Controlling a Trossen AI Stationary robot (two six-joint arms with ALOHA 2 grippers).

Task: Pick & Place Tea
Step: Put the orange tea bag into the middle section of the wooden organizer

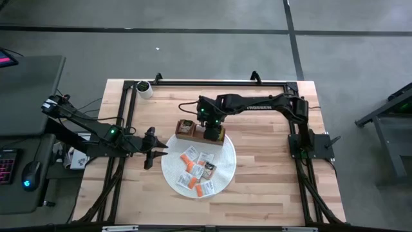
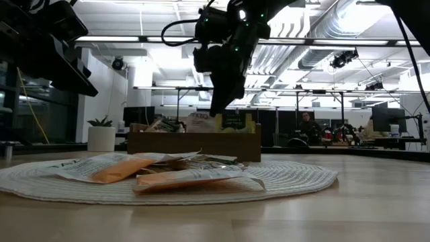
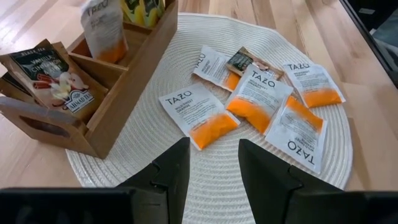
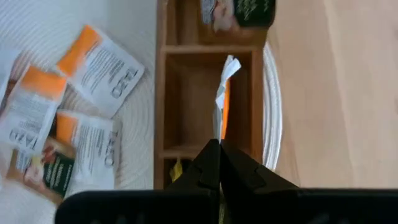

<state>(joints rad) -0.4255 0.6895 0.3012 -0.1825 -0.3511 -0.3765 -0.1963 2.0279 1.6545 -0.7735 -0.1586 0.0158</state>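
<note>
Several white-and-orange tea packets (image 3: pixel 267 99) and a dark one (image 3: pixel 239 61) lie flat on the round white woven mat (image 1: pixel 222 183). The brown wooden tray (image 1: pixel 188 136) rests on the mat's far edge; a dark packet (image 3: pixel 53 78) stands in one end compartment and yellow-green ones (image 3: pixel 143 9) in the other. My right gripper (image 4: pixel 219 152) hangs over the tray's middle compartment, shut on a white-and-orange packet (image 3: pixel 102 28). My left gripper (image 3: pixel 214 168) is open, hovering at the mat's left edge (image 1: pixel 153 149) and touching nothing. My right gripper pinches the white-and-orange packet by its top edge (image 4: pixel 218 134) between its two fingers, coming from above and pointing down. The packet hangs upright below them, its orange lower end (image 3: pixel 113 53) inside the tray's middle compartment; whether it touches the bottom I cannot tell.
A white cup (image 1: pixel 144 89) stands at the table's far left corner. Black frame rails (image 1: pixel 212 82) run along the far edge and both sides. Bare wood lies to the right of the mat and near the table's front edge.
</note>
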